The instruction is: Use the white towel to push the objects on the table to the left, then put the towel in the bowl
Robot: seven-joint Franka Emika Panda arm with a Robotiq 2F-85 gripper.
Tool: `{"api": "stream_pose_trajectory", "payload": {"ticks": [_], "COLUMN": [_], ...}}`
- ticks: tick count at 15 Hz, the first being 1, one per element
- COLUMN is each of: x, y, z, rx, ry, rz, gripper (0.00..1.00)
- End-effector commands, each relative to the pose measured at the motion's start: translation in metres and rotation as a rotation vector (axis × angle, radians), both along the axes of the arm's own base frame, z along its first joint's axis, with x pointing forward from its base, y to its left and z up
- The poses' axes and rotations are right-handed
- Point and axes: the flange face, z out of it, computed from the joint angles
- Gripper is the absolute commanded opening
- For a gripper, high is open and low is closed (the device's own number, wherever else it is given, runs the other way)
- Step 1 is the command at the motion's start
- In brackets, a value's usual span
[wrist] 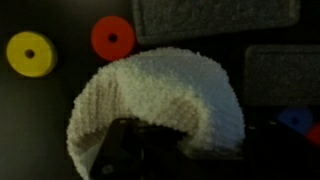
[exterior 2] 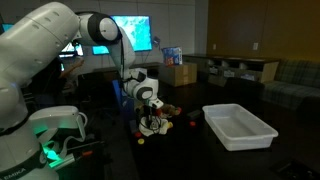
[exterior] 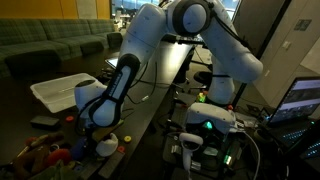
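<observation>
The white towel (wrist: 160,100) lies bunched below my gripper (wrist: 150,150) and fills the middle of the wrist view. The jaws are dark and in front of the cloth, and are shut on nothing. On the dark table lie a yellow ring (wrist: 30,53), a red ring (wrist: 113,38) and a blue piece (wrist: 295,120). In both exterior views the gripper (exterior: 100,122) (exterior 2: 150,103) is low over the table with the towel (exterior: 106,146) (exterior 2: 152,125) below it, among small coloured objects (exterior: 50,155) (exterior 2: 170,112). I cannot make out a bowl.
A white rectangular bin (exterior: 60,92) (exterior 2: 240,125) stands on the table beside the work spot. Two dark grey pads (wrist: 215,18) (wrist: 282,68) lie near the rings. Monitors, a sofa and boxes (exterior 2: 180,72) surround the table.
</observation>
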Motion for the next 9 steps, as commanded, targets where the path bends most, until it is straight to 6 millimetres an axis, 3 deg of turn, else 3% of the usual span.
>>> {"api": "stream_pose_trajectory", "payload": {"ticks": [1, 5, 9], "x": [0.014, 0.028, 0.044], "y": [0.012, 0.002, -0.040], "z": [0.013, 0.049, 0.112], "rx": [0.040, 0.066, 0.128], "ry": [-0.021, -0.071, -0.114], "rz": [-0.006, -0.001, 0.002], "gripper": [0.00, 0.00, 0.00]}}
